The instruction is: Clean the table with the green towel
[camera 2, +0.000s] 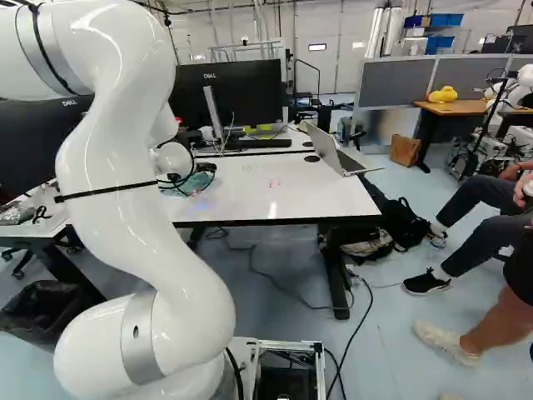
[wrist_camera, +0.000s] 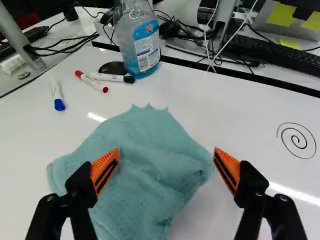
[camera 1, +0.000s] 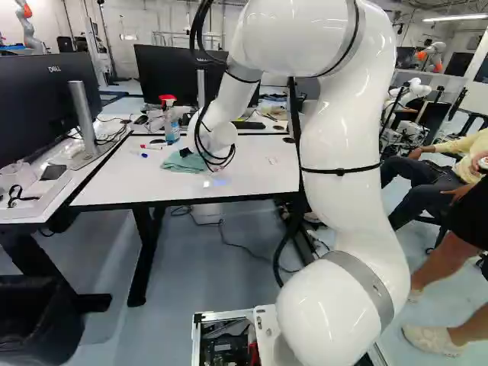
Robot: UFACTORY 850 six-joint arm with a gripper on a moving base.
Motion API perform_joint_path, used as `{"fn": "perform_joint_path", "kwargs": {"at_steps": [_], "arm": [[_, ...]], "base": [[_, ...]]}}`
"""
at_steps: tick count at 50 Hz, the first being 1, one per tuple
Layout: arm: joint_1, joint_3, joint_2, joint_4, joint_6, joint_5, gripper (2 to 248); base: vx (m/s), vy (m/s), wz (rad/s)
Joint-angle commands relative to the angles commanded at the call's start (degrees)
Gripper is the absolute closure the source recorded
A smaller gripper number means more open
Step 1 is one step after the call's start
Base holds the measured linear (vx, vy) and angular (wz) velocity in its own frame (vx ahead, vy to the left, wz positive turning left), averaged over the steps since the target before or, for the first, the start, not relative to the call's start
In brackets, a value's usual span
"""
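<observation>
The green towel (wrist_camera: pixel 150 170) lies crumpled on the white table (wrist_camera: pixel 240 100), left of the middle in the left base view. The gripper (wrist_camera: pixel 166 152) is released, its orange-padded fingers spread wide: one stands over the cloth, the other just beside its edge. Picking up the towel looks like the step in hand, with the wiping still to do. Best to centre on a raised fold, go down until both tips straddle it, then close gently, leaving enough cloth hanging below to shield the tabletop from the tips. Then press lightly and wipe in overlapping strokes over the black spiral (wrist_camera: pixel 296 140), which sits beside the gripper past the bare finger, and the small red marks (camera 2: pixel 275 182) near the middle of the right base view.

Beyond the towel, the spray bottle (wrist_camera: pixel 142 40), red marker (wrist_camera: pixel 92 82), black-capped marker (wrist_camera: pixel 112 78) and blue-capped marker (wrist_camera: pixel 58 96) crowd the far side; a wide sweep could knock them. The roomier way runs toward the spiral, stopping short of the laptop (camera 2: pixel 337 157) at the right of the right base view and the near table edge.
</observation>
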Motion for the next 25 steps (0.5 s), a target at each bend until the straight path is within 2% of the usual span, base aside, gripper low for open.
{"fn": "perform_joint_path", "kwargs": {"at_steps": [25], "arm": [[0.74, -0.60, -0.46, 2.54, 0.00, -0.51, 3]], "base": [[0.000, 0.000, 0.000]]}}
